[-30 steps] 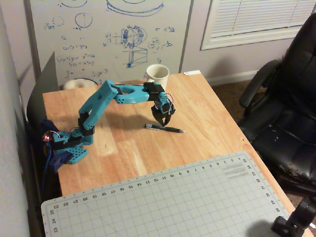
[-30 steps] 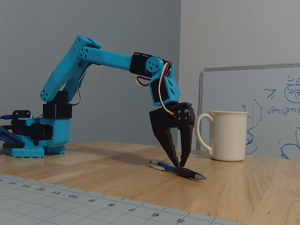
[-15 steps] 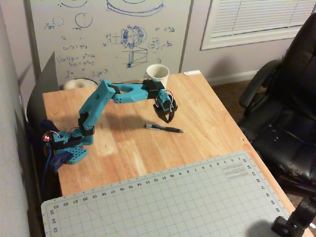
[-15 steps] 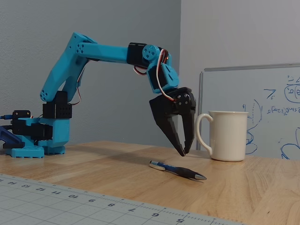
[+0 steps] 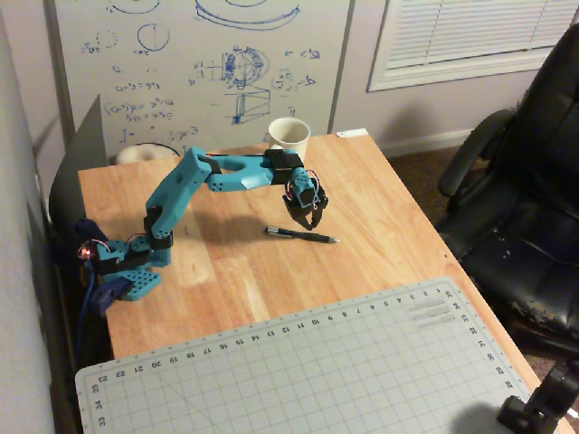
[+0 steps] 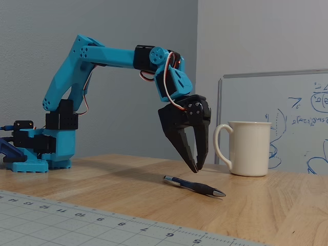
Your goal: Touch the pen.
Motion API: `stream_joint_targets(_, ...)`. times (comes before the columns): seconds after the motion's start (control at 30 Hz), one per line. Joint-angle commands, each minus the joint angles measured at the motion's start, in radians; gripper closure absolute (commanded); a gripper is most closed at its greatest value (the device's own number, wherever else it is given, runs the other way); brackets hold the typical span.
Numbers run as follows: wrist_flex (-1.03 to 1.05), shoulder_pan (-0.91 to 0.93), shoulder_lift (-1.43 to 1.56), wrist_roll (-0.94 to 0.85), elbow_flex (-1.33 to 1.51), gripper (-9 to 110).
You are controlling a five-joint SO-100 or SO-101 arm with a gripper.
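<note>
The gripper point(image 6: 197, 168) hung just above the pen point(image 6: 194, 186), not touching it. Its jaws stood nearly closed and empty. The pen lay flat on the surface point(image 5: 389, 217).

Pen point(image 6: 194, 186) on table point(image 5: 389, 226), below gripper point(image 6: 197, 168); mug point(image 6: 248, 148) behind, right.

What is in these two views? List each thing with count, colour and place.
pen: one, dark with silvery tip, flat on the wooden table, below the gripper, not touched.
mug: one, white, upright at the table's far edge.
cutting mat: one, grey gridded, on the near end.
whiteboard: one, white with blue sketches, behind the table.
office chair: one, black, right of the table.
table: one, light wood.
arm: one, blue, base at the left.
gripper: one, black, tips nearly together, above the pen.
</note>
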Motion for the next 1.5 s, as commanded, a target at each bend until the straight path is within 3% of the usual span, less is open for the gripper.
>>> stream_joint_targets(0.0,0.005,-0.002,0.048,-0.008,-0.084,101)
stream_joint_targets(1.47,0.006,-0.008,0.025,0.0,-0.081,101)
